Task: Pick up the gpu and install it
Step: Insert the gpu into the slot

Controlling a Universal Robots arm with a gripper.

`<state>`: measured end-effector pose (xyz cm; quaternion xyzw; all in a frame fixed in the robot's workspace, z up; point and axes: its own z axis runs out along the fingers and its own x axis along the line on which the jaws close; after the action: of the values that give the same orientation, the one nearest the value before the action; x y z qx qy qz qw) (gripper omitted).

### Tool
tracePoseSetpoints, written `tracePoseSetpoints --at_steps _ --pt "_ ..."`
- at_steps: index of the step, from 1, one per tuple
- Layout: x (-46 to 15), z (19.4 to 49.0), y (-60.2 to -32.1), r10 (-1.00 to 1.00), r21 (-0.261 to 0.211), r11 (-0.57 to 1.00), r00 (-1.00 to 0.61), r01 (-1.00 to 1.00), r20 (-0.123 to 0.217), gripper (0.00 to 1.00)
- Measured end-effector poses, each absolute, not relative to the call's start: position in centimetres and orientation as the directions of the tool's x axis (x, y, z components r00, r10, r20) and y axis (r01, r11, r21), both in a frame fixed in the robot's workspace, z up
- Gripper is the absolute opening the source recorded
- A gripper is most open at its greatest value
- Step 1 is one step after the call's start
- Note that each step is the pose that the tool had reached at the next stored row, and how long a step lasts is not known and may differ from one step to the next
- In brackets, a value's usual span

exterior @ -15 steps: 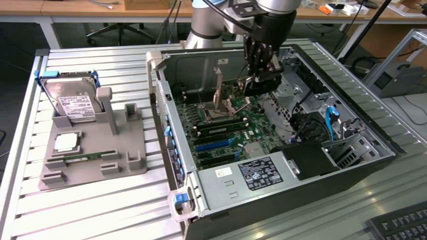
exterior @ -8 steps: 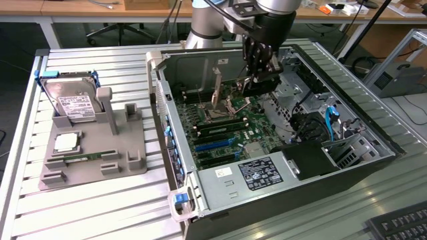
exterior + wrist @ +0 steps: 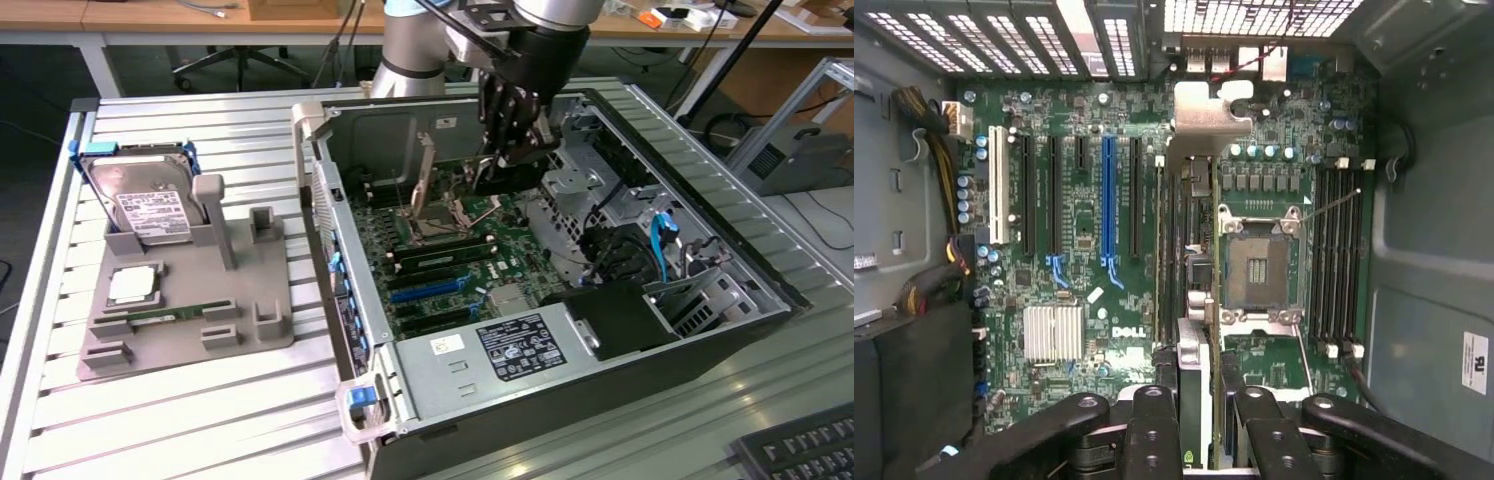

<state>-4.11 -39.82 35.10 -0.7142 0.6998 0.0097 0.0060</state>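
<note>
Slatted metal tabletop (image 3: 200, 420) carries an open computer case (image 3: 747, 300), with a grey parts tray (image 3: 254, 300) holding a hard drive (image 3: 147, 205) at the exterior view's left. My gripper (image 3: 514, 150) hangs inside the case, jaws partly closed on the gpu (image 3: 1194, 330), held edge-on above the motherboard (image 3: 1074, 240). From the wrist, its metal bracket (image 3: 1209, 105) sits between the blue slot (image 3: 1107, 200) and the processor socket (image 3: 1257, 270).

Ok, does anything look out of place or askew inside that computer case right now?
Nothing looks spilled or broken. The gpu, clamped edge-on in the gripper, hangs beside the blue slot rather than over it, nearer the CPU socket, which sits empty.
</note>
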Motion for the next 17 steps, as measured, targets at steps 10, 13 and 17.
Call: tracePoseSetpoints --at_steps 10,13,17 --pt "-4.3 35.0 -41.1 -1.000 0.005 -0.021 0.020 -1.000 -0.021 0.27" --pt "-4.4 34.8 -41.5 -1.000 0.005 -0.020 0.020 -1.000 -0.021 0.27" --pt "-4.5 34.8 -41.7 -1.000 0.005 -0.020 0.020 -1.000 -0.020 0.27"
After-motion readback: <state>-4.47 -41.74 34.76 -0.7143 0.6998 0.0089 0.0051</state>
